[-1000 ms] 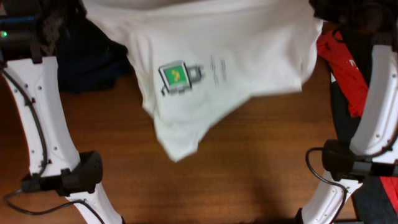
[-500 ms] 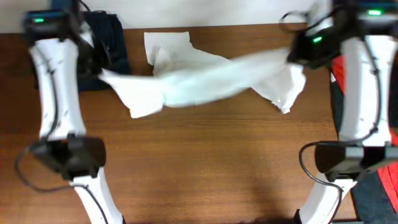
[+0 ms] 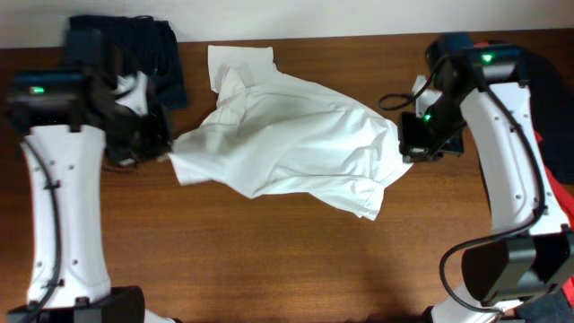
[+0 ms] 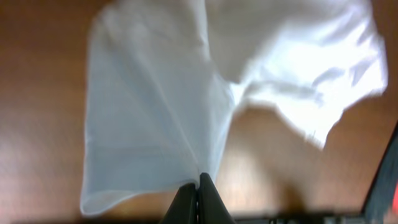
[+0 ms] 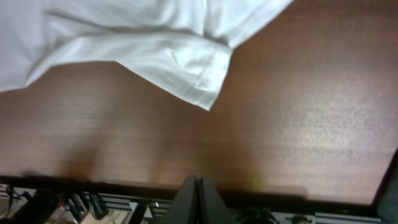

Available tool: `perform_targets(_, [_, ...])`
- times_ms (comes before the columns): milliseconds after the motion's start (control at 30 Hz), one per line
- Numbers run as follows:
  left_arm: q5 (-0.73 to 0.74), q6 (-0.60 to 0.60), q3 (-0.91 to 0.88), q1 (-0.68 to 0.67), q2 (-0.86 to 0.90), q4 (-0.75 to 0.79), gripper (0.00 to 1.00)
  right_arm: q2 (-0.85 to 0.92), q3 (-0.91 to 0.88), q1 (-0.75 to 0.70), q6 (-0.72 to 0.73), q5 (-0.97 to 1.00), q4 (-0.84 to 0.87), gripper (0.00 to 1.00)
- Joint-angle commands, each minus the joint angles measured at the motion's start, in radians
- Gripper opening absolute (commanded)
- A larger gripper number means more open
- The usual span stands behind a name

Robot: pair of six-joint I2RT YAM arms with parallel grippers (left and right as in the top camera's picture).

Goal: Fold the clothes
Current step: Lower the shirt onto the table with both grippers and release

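A white T-shirt point(image 3: 296, 148) lies rumpled on the wooden worktop point(image 3: 296, 265), spread sideways with deep creases running across it. On its far side a flatter flap of the same cloth sticks out past the main bulk. At its near right corner a short sleeve with a stitched hem lies flat on the wood.

The left fingers point(image 4: 202, 193) are at the shirt's left edge. They are pressed tight together, with a bit of the white fabric pinched between their tips. From that pinch the cloth fans out in long folds, and it casts a soft shadow on the wood beneath. In the overhead view, the shirt's left edge narrows to a point where it meets these fingers.

The right fingers point(image 5: 200, 196) are at the shirt's right side, just off the hemmed sleeve. They are also closed against each other, and the right wrist view shows no cloth between them. The sleeve hem lies apart from their tips, with bare wood between. From above, the right arm's wrist sits at the shirt's right edge. Whether it touches the fabric there, I cannot tell.

A navy garment point(image 3: 161, 45) lies bunched just beyond the shirt's far left corner, partly behind the left arm. A strip of red fabric point(image 4: 388, 186) shows past the shirt's right side, at the edge of the left wrist view.
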Motion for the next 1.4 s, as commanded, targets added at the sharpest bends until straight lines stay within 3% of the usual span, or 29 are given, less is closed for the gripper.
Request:
perform_targets(0, [0.023, -0.018, -0.261, -0.048, -0.104, 0.0, 0.27, -0.016, -0.051, 0.003, 0.011, 0.031, -0.006, 0.67])
perform_targets(33, [-0.021, -0.019, -0.319, -0.056, -0.112, 0.0, 0.52, -0.016, -0.061, 0.003, 0.013, 0.03, -0.006, 0.76])
perform_targets(167, [-0.31, -0.106, -0.394, -0.043, -0.086, 0.041, 0.61, -0.016, -0.193, 0.004, 0.042, 0.007, 0.044, 0.82])
perform_targets(267, [-0.361, -0.105, -0.394, -0.015, -0.084, 0.15, 0.75, -0.016, -0.365, 0.004, 0.041, -0.041, 0.233, 0.82])
perform_targets(400, [-0.379, -0.105, -0.394, -0.013, -0.081, 0.21, 0.77, -0.015, -0.53, 0.004, 0.047, -0.047, 0.477, 0.81])
perform_targets(500, [-0.379, -0.105, -0.394, -0.013, -0.081, 0.215, 0.8, -0.011, -0.62, 0.004, 0.06, -0.047, 0.658, 0.75])
perform_targets(733, [-0.386, -0.104, -0.394, -0.013, -0.081, 0.215, 0.82, 0.081, -0.655, 0.004, 0.06, -0.04, 0.784, 0.59])
perform_targets(800, [-0.389, -0.104, -0.394, -0.013, -0.081, 0.215, 0.83, 0.099, -0.655, 0.004, 0.06, -0.041, 0.793, 0.47])
perform_targets(933, [-0.39, -0.104, -0.394, -0.013, -0.081, 0.212, 0.84, 0.118, -0.655, 0.004, 0.059, -0.031, 0.798, 0.47])
perform_targets(1033, [-0.389, -0.101, -0.394, -0.013, -0.081, 0.212, 0.84, 0.118, -0.655, 0.004, 0.059, -0.016, 0.801, 0.4])
perform_targets(1100, [-0.39, -0.097, -0.394, -0.013, -0.081, 0.212, 0.84, 0.118, -0.655, 0.004, 0.06, -0.014, 0.8, 0.24])
perform_targets(1133, [-0.39, -0.097, -0.394, -0.013, -0.081, 0.212, 0.84, 0.118, -0.655, 0.004, 0.06, -0.014, 0.797, 0.04])
perform_targets(1200, [-0.39, -0.097, -0.394, -0.013, -0.081, 0.211, 0.84, 0.118, -0.652, 0.003, 0.06, -0.014, 0.773, 0.04])
perform_targets(1367, [-0.39, -0.097, -0.394, -0.013, -0.081, 0.213, 0.84, 0.11, -0.497, -0.037, 0.06, -0.015, 0.477, 0.04])
